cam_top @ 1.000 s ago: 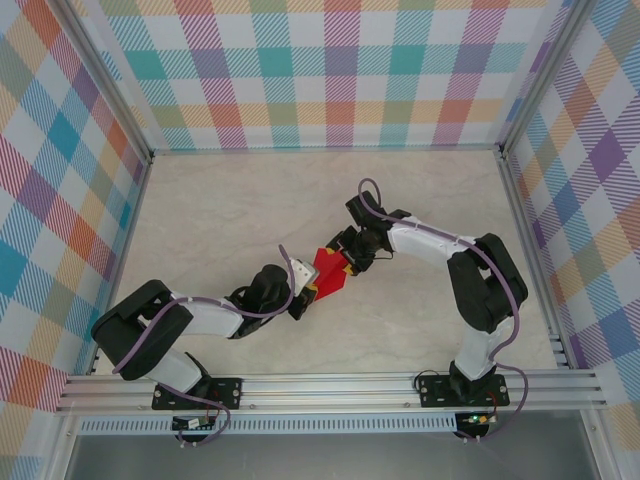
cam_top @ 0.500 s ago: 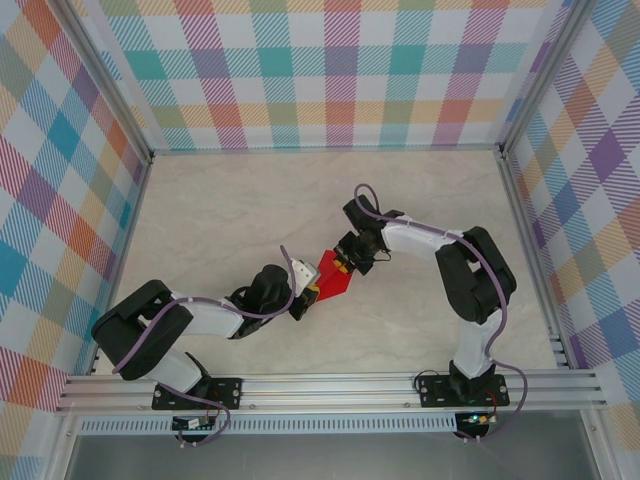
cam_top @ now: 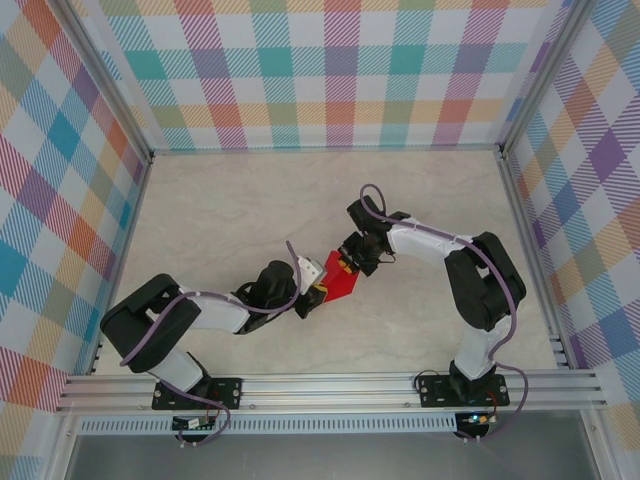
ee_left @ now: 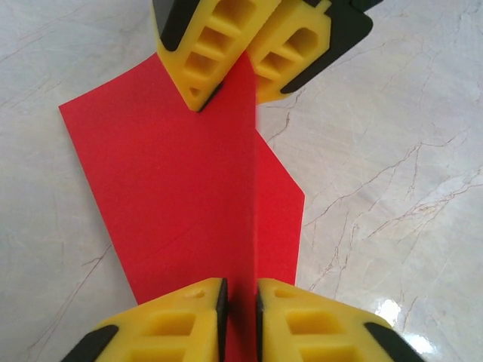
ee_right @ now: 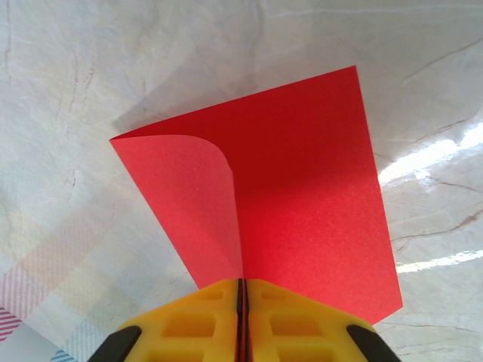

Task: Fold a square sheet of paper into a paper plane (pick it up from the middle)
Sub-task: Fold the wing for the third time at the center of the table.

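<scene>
The right fingers (ee_right: 189, 328) have just closed on the thin red square sheet of paper (ee_right: 302, 181); the left fingers (ee_left: 170, 324) are closing on its opposite end, likely readying the centre crease.

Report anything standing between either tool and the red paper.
Nothing visible does. The right tool pinches the paper at its raised fold and the left tool is closing on it, from opposite ends, with bare table around it.
</scene>
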`<action>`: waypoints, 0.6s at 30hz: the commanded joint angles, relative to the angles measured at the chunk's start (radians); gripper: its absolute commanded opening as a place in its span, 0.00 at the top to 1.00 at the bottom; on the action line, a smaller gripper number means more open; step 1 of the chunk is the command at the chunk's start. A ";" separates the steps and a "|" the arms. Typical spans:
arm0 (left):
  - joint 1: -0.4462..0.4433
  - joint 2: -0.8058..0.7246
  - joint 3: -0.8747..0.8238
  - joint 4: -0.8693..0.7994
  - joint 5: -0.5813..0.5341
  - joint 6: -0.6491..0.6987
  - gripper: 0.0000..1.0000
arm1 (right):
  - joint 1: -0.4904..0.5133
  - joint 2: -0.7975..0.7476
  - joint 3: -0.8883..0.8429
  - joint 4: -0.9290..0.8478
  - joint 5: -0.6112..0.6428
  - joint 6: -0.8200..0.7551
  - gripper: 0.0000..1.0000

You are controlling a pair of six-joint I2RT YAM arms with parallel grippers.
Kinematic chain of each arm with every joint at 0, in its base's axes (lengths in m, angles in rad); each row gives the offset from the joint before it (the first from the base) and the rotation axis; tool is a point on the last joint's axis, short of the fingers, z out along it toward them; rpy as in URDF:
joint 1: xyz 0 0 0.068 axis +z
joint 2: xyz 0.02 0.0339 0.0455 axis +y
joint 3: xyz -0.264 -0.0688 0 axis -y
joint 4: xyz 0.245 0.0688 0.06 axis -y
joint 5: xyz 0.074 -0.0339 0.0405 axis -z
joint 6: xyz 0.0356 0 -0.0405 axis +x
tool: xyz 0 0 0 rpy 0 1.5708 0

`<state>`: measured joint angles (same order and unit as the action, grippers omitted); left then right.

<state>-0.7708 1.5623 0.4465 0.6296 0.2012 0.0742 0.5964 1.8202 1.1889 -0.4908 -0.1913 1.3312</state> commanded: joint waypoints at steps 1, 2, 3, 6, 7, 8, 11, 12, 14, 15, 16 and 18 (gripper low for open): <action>-0.009 0.028 0.025 0.022 0.015 -0.022 0.86 | 0.000 -0.026 -0.018 -0.011 0.004 0.009 0.86; -0.009 0.036 0.023 0.029 0.013 -0.035 0.88 | 0.000 -0.031 -0.019 -0.015 0.009 0.002 0.83; -0.010 0.041 0.023 0.031 0.010 -0.051 0.89 | 0.001 -0.038 -0.021 -0.019 0.016 -0.005 0.78; -0.010 0.053 0.016 0.037 0.004 -0.108 0.91 | -0.001 -0.070 -0.037 -0.034 0.053 -0.063 0.64; -0.010 0.054 0.014 0.042 0.004 -0.125 0.92 | -0.001 -0.082 -0.042 -0.037 0.064 -0.088 0.59; -0.009 0.055 0.009 0.045 0.001 -0.149 0.92 | -0.001 -0.100 -0.055 -0.032 0.076 -0.117 0.53; -0.009 0.046 0.008 0.040 -0.001 -0.207 0.93 | -0.001 -0.167 -0.122 0.033 0.092 -0.224 0.40; -0.009 0.042 0.008 0.036 -0.008 -0.228 0.94 | -0.001 -0.190 -0.145 0.062 0.091 -0.260 0.38; -0.010 0.034 0.013 0.021 -0.005 -0.265 0.94 | -0.001 -0.236 -0.196 0.117 0.086 -0.331 0.34; -0.009 0.031 0.015 0.016 -0.007 -0.285 0.95 | -0.002 -0.250 -0.215 0.136 0.078 -0.361 0.33; -0.010 0.029 0.019 0.005 -0.010 -0.304 0.95 | -0.002 -0.264 -0.235 0.153 0.069 -0.390 0.32; -0.010 0.028 0.029 -0.015 -0.004 -0.336 0.95 | -0.003 -0.286 -0.279 0.210 0.033 -0.437 0.32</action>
<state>-0.7708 1.6081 0.4549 0.6296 0.1974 -0.1791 0.5961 1.5631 0.9550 -0.3748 -0.1276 1.0252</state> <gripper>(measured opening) 0.056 0.677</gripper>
